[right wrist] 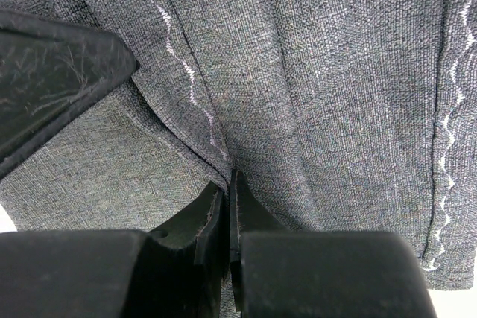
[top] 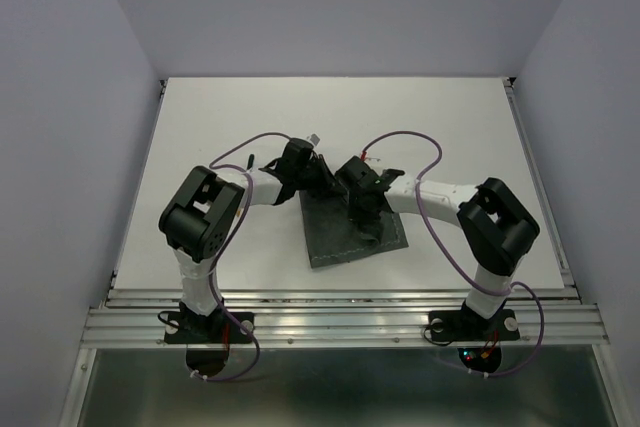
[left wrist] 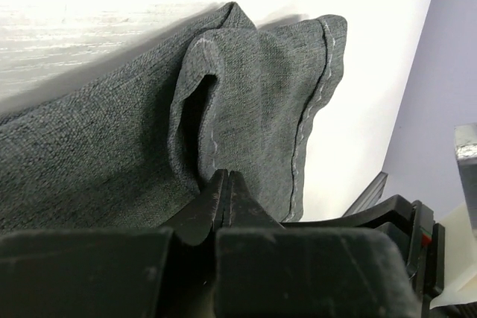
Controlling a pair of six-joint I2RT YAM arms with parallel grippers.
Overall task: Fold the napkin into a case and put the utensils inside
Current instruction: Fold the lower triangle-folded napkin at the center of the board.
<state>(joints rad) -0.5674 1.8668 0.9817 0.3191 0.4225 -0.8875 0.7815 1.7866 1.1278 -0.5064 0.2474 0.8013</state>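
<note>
The napkin [top: 340, 242], a dark grey-green cloth with light stitching, lies folded in layers on the white table [top: 200, 127]. My left gripper [top: 318, 169] is at its far left corner. In the left wrist view the jaws [left wrist: 226, 175] are shut, and a raised loop of the napkin [left wrist: 253, 94] runs into their tips. My right gripper [top: 368, 222] reaches over the cloth's middle. The right wrist view shows it [right wrist: 227, 176] shut, pinching a crease of the napkin [right wrist: 335, 72] beside a stitched hem. I see no case in any view, but a utensil's dark handle shows beside my left forearm.
Purple cables [top: 405, 137] arch over both forearms. An aluminium rail [top: 340, 317] runs along the near table edge, and pale walls enclose the other three sides. A black part of the other arm [right wrist: 52, 72] sits close at the left of the right wrist view.
</note>
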